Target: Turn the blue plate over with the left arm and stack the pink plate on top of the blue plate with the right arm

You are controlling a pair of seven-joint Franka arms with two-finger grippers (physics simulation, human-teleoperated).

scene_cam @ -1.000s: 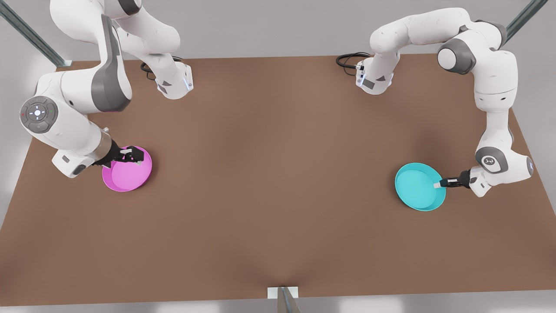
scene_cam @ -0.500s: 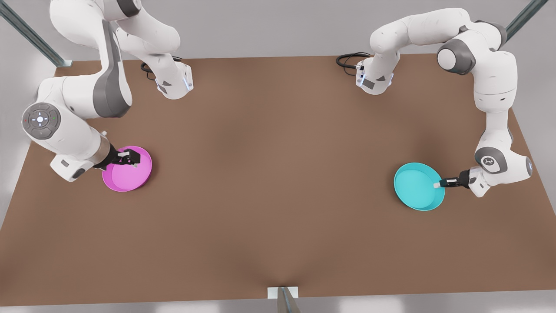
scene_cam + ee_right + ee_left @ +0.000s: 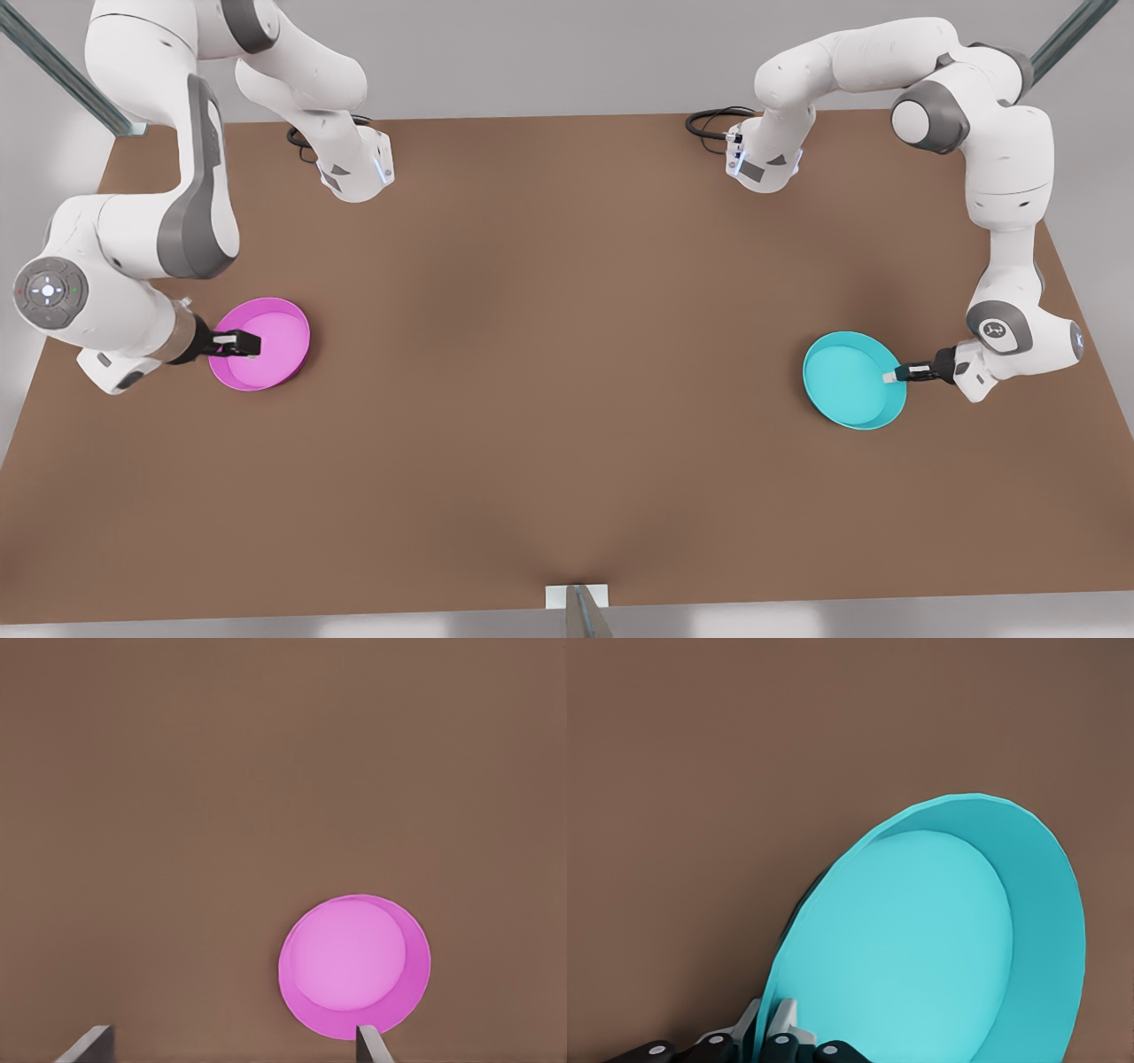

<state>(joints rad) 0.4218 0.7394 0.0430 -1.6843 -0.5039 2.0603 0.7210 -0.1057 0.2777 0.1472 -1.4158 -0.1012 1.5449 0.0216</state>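
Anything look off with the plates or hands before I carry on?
Nothing alarming. The blue plate is still flat: the left hand pinches its rim, as a flip would need. The pink plate lies flat, open side up, with the right hand open above it.

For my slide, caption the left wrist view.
Left gripper shut on the blue plate rim, the plate flat on the brown table.

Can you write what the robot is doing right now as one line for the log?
left gripper: shut on blue plate rim, opening up | right gripper: open, above pink plate | plates apart on table
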